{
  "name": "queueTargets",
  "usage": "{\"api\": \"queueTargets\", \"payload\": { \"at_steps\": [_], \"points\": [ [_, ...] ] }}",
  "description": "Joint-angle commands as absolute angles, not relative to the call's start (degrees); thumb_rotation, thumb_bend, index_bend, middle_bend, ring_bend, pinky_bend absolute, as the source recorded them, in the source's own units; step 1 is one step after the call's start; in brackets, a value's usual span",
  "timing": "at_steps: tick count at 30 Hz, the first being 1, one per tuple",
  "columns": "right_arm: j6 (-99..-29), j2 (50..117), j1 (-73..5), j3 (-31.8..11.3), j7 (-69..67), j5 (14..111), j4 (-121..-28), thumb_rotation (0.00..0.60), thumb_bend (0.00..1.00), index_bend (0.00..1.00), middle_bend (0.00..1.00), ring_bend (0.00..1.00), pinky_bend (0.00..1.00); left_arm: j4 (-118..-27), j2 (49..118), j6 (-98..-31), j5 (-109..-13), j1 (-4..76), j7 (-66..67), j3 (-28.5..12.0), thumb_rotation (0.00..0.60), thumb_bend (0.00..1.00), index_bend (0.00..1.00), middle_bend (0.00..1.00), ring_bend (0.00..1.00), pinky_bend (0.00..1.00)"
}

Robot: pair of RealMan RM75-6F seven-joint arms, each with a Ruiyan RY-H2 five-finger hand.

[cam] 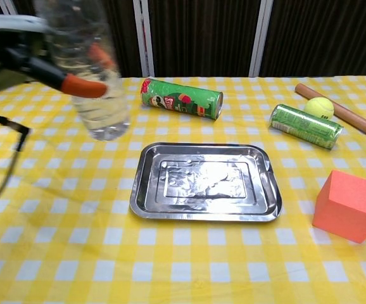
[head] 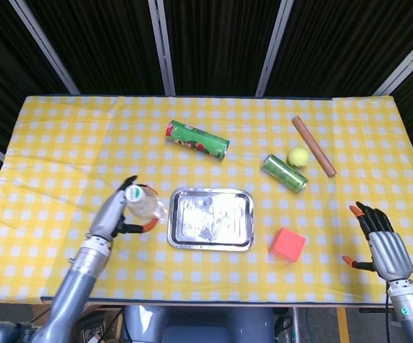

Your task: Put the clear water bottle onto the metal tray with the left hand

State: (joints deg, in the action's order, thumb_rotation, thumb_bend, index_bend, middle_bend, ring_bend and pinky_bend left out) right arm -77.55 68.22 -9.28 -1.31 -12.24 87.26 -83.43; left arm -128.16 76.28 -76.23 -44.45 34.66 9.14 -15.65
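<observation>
My left hand point(head: 117, 214) grips the clear water bottle point(head: 146, 204), holding it upright in the air left of the metal tray point(head: 211, 219). In the chest view the clear water bottle point(cam: 89, 69) hangs above the cloth at the upper left, with the left hand point(cam: 25, 54) wrapped round it and orange fingertips point(cam: 85, 85) across its front. The metal tray point(cam: 205, 181) lies bare in the middle of the table. My right hand point(head: 381, 243) hovers at the table's right front edge, fingers apart, holding nothing.
A green chip can point(head: 196, 139) lies behind the tray. A green drink can point(head: 284, 173), a tennis ball point(head: 297, 157) and a wooden rod point(head: 313, 145) lie at the back right. A red block point(head: 287, 244) sits right of the tray.
</observation>
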Motion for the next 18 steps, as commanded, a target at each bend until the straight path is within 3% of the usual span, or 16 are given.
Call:
{"api": "queueTargets", "payload": {
  "at_steps": [1,8,13,18],
  "points": [
    [-77.4,68.3,-9.3,-1.3,-11.9,87.3,-83.5,0.6,0.05,0.05,0.0,0.0,0.0,-127.4,65.1,-71.7,-53.5,25.9,-3.2,-10.1,0.6,0.43,0.52,0.49,0.03,0.06],
    [-77.1,68.4,-9.4,-1.4,-11.9,86.9,-83.3,0.6,0.05,0.05,0.0,0.0,0.0,-121.7,68.2,-65.3,-55.1,27.7,-8.1,-11.1,0.6,0.43,0.52,0.49,0.04,0.06],
    [-77.2,68.2,-9.3,-1.6,-12.7,86.6,-82.9,0.6,0.05,0.05,0.0,0.0,0.0,-119.9,76.7,-65.1,-50.3,33.0,-2.4,-14.2,0.6,0.43,0.52,0.49,0.04,0.06],
    [-77.3,68.1,-9.3,-1.6,-13.5,86.7,-82.6,0.6,0.05,0.05,0.0,0.0,0.0,-116.2,87.7,-69.2,-42.4,39.8,7.3,-17.9,0.6,0.43,0.53,0.49,0.04,0.06]
  ]
}}
